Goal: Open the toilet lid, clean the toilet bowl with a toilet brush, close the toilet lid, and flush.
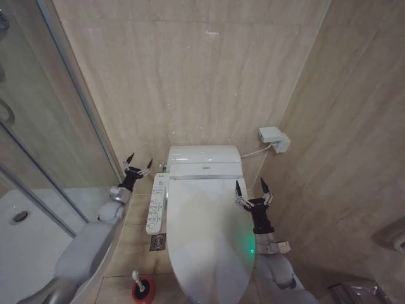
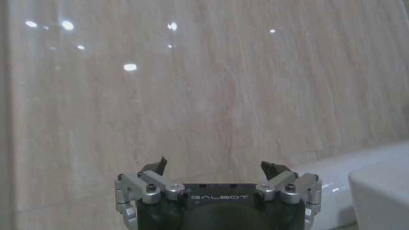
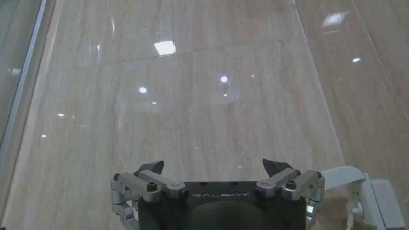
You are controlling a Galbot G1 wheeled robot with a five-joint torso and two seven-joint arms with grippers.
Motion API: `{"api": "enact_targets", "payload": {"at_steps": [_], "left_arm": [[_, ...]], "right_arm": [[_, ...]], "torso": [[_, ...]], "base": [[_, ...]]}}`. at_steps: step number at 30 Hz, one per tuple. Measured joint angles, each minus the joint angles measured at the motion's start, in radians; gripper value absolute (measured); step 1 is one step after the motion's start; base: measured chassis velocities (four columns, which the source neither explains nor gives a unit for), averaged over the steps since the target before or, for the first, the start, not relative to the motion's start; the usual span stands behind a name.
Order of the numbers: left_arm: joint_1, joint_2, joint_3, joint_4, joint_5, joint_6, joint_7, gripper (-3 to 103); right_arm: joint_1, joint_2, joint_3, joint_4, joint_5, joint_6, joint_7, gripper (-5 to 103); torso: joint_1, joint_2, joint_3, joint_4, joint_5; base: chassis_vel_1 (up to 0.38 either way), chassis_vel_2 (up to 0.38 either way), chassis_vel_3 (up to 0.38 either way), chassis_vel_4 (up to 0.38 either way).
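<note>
Toilet lid (image 1: 209,240) down, beige-tiled wall (image 1: 190,76) behind

One toilet lid (image 1: 209,234) lies shut at the lower centre of the head view, with one tank (image 1: 204,161) above it. One control panel (image 1: 156,204) sits along the lid's left edge. One toilet brush (image 1: 137,278) stands in one red cup (image 1: 143,291) at the bottom, left of centre. One white wall box (image 1: 274,139) hangs at centre right. Two grippers show, left gripper (image 1: 137,166) and right gripper (image 1: 252,189), each with two spread fingers. One drain (image 1: 19,216) sits at the left edge.
</note>
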Motion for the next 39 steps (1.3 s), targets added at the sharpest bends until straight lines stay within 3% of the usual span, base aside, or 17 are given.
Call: {"api": "enact_targets", "payload": {"at_steps": [6, 8, 9, 15, 16, 18, 23, 24, 30, 31, 37, 38, 39], "left_arm": [[-0.057, -0.016, 0.024, 0.091, 0.064, -0.014, 0.049, 97], [-0.060, -0.014, 0.027, 0.096, 0.070, -0.014, 0.052, 97], [-0.065, -0.012, 0.029, 0.102, 0.075, -0.014, 0.051, 91], [-0.092, -0.013, 0.033, 0.144, 0.098, -0.011, 0.041, 91], [-0.105, -0.017, 0.036, 0.166, 0.105, -0.010, 0.041, 64], [-0.115, -0.020, 0.039, 0.182, 0.108, -0.010, 0.045, 64], [-0.152, -0.020, 0.057, 0.251, 0.106, -0.014, 0.124, 64], [-0.171, -0.021, 0.070, 0.281, 0.105, -0.021, 0.158, 37], [-0.224, -0.029, 0.124, 0.358, 0.093, -0.033, 0.223, 37], [-0.232, -0.032, 0.130, 0.369, 0.092, -0.035, 0.232, 11], [-0.250, -0.050, 0.149, 0.413, 0.093, -0.040, 0.263, 11], [-0.253, -0.052, 0.152, 0.418, 0.094, -0.040, 0.267, 0], [-0.255, -0.053, 0.155, 0.424, 0.095, -0.041, 0.270, 0]], "right_arm": [[0.003, -0.001, 0.000, -0.010, 0.008, 0.001, 0.000, 100], [0.004, -0.001, 0.000, -0.013, 0.010, 0.002, 0.000, 100], [0.006, -0.001, 0.000, -0.015, 0.011, 0.003, 0.000, 100], [0.017, 0.010, -0.007, -0.021, 0.012, 0.003, -0.001, 100], [0.019, 0.015, -0.010, -0.022, 0.012, 0.003, -0.003, 100], [0.021, 0.019, -0.012, -0.024, 0.012, 0.003, -0.003, 100], [0.031, 0.034, -0.023, -0.035, 0.010, 0.003, -0.007, 100], [0.031, 0.036, -0.023, -0.036, 0.009, 0.003, -0.008, 100], [0.029, 0.038, -0.016, -0.035, 0.009, 0.005, -0.008, 100], [0.028, 0.037, -0.014, -0.035, 0.009, 0.006, -0.008, 100], [0.026, 0.034, -0.010, -0.035, 0.010, 0.008, -0.007, 100], [0.026, 0.034, -0.010, -0.036, 0.010, 0.009, -0.007, 100], [0.027, 0.034, -0.010, -0.037, 0.010, 0.010, -0.007, 100]], "torso": [[0.000, 0.000, 0.000, 0.0003, 0.0000], [0.000, 0.000, 0.000, 0.0004, -0.0001], [0.000, 0.000, 0.000, 0.0005, -0.0001], [0.000, 0.000, 0.000, 0.0005, -0.0001], [0.000, 0.000, 0.000, 0.0004, -0.0001], [0.000, 0.000, 0.000, 0.0003, -0.0001], [0.000, 0.000, 0.000, 0.0005, -0.0002], [0.000, 0.000, 0.000, 0.0005, -0.0002], [0.000, 0.000, 0.000, 0.0000, -0.0002], [0.000, 0.000, 0.000, 0.0001, 0.0000], [0.000, 0.000, 0.000, 0.0002, -0.0001], [0.000, 0.000, 0.000, 0.0002, -0.0001], [0.000, 0.000, 0.000, 0.0002, -0.0002]], "base": [[0.000, 0.000, 0.000, 0.000], [0.000, 0.000, 0.000, 0.000], [0.000, 0.000, 0.000, 0.000], [0.000, 0.000, 0.000, 0.000], [0.000, 0.000, 0.000, 0.000], [0.000, 0.000, 0.000, 0.000], [0.000, 0.000, 0.000, 0.000], [0.000, 0.000, 0.000, 0.000], [0.000, 0.000, 0.000, 0.000], [0.000, 0.000, 0.000, 0.000], [0.000, 0.000, 0.000, 0.000], [0.000, 0.000, 0.000, 0.000], [0.000, 0.000, 0.000, 0.000]]}}
